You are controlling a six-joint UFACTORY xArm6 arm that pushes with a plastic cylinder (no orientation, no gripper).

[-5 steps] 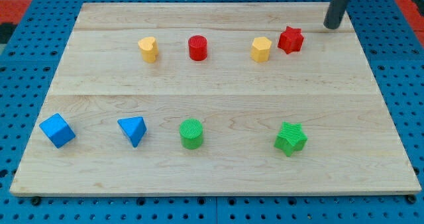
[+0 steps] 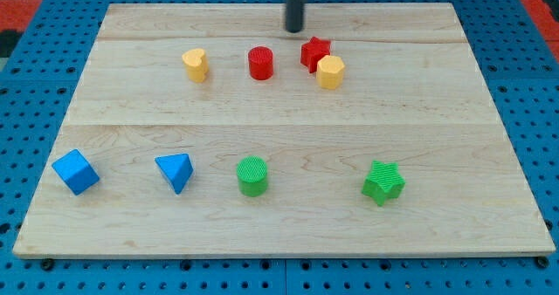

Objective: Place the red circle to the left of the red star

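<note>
A: Item, my tip (image 2: 294,30)?
B: Shifted from the board's top right to top centre, above and between red circle (image 2: 260,63) and red star (image 2: 314,53). No fingers; a bare rod.
A: Item, red star?
B: Moved left, now touching the yellow block (image 2: 330,72), itself nudged lower-left.
A: Red circle?
B: Unmoved, left of the star.

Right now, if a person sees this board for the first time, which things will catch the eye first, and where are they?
The dark rod comes down at the view's top centre, my tip resting just above the gap between the red circle and the red star. The red star touches a yellow block at its lower right, a tight pair. Along the view's bottom sit a blue cube, a blue pyramid, a green cylinder and a green star.
</note>
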